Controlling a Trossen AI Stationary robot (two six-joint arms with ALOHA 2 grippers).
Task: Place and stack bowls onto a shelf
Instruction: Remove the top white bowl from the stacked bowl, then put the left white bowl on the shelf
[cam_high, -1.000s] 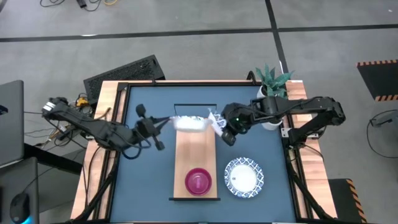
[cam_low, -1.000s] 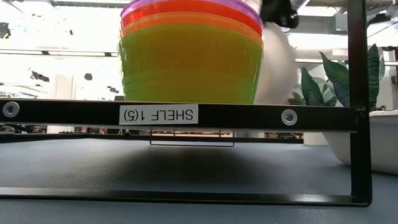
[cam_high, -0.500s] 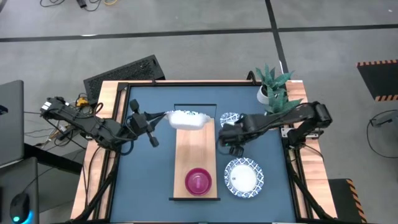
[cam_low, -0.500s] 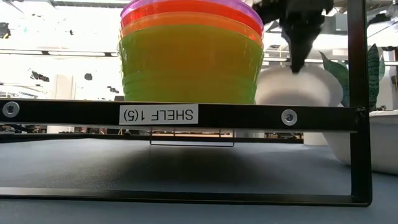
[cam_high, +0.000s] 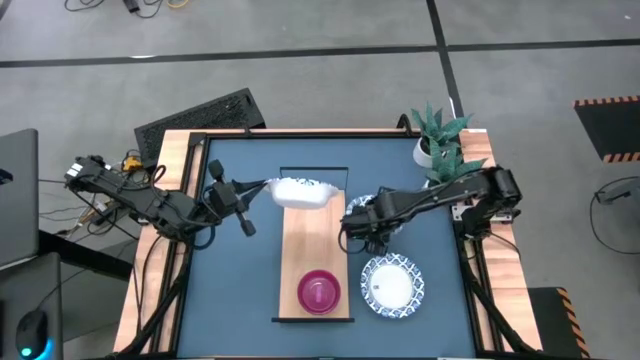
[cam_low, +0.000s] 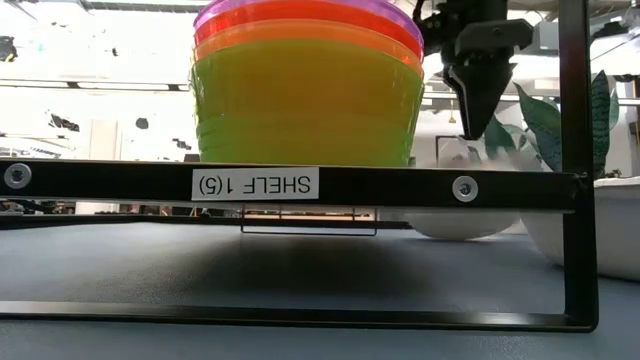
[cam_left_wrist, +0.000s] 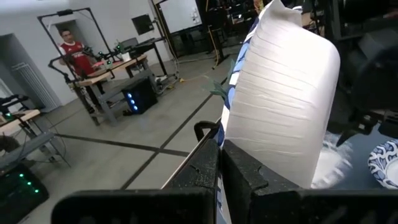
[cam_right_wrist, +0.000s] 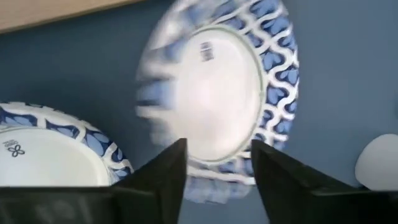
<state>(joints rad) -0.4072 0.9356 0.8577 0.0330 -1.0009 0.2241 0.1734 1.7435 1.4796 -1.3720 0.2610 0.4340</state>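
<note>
On the shelf (cam_high: 315, 245), near its front end, stands a stack of small bowls (cam_high: 319, 291), purple on top and green lowest (cam_low: 300, 100). My left gripper (cam_high: 262, 188) is shut on a white bowl (cam_high: 300, 192) with a blue rim over the shelf's far end. My right gripper (cam_high: 352, 227) hangs open, pointing down, just right of the shelf and above a blue-patterned white dish (cam_right_wrist: 217, 106). That dish lies on the table and shows blurred in the right wrist view. A second dish (cam_high: 392, 283) lies nearer the front. My left gripper pinches the white bowl's rim (cam_left_wrist: 233, 134) between its two fingers, coming level from the table's left. The bowl is tipped on its side, its ribbed white outer wall (cam_left_wrist: 280, 93) toward the wrist camera. Whether it rests on the shelf, I cannot tell.
A potted plant (cam_high: 437, 135) stands at the table's far right corner, its white pot (cam_right_wrist: 379, 162) close to the dish. The shelf's black end frame (cam_low: 400, 185) crosses the low view. A computer case lies beyond the table's far left edge.
My right gripper has carried the dish from the shelf's far end toward the table's right and near side, lowered it, opened and let go. The dish has dropped onto the table right of the shelf. My left gripper has drawn slightly toward the table's left with the white bowl.
</note>
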